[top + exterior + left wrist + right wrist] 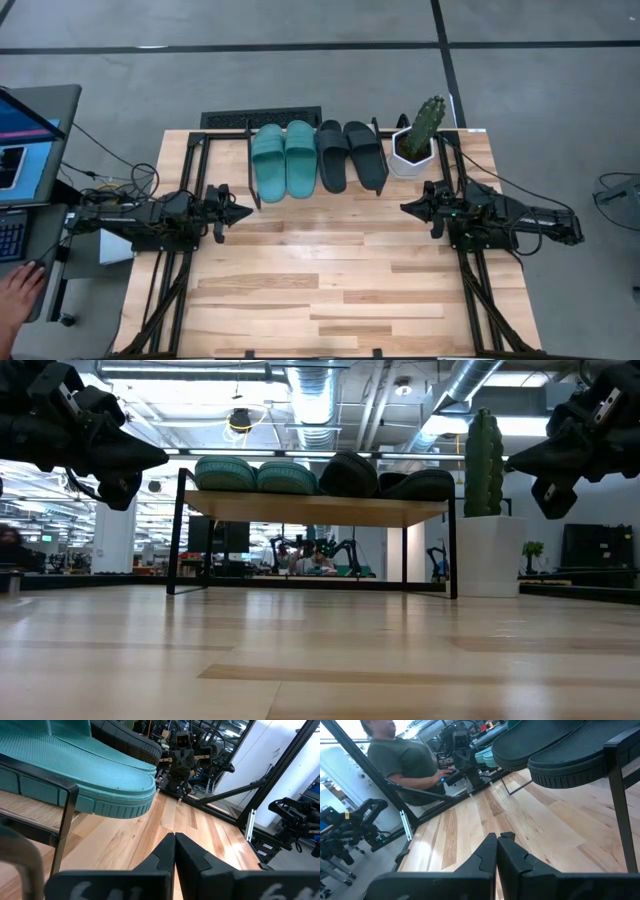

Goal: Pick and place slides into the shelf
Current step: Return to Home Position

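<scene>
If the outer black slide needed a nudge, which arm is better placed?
Right: the right end effector, shut, hangs near the shelf end holding that black slide; the left end effector hangs near the teal slides.

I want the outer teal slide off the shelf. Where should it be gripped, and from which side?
Probably pinch its wide strap from above: it arches clear of the sole, and the other teal slide crowds its inner side.

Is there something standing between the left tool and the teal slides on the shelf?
Nothing loose. Only the black end frame of the shelf lies between the shut left tool and the nearest teal slide.
</scene>
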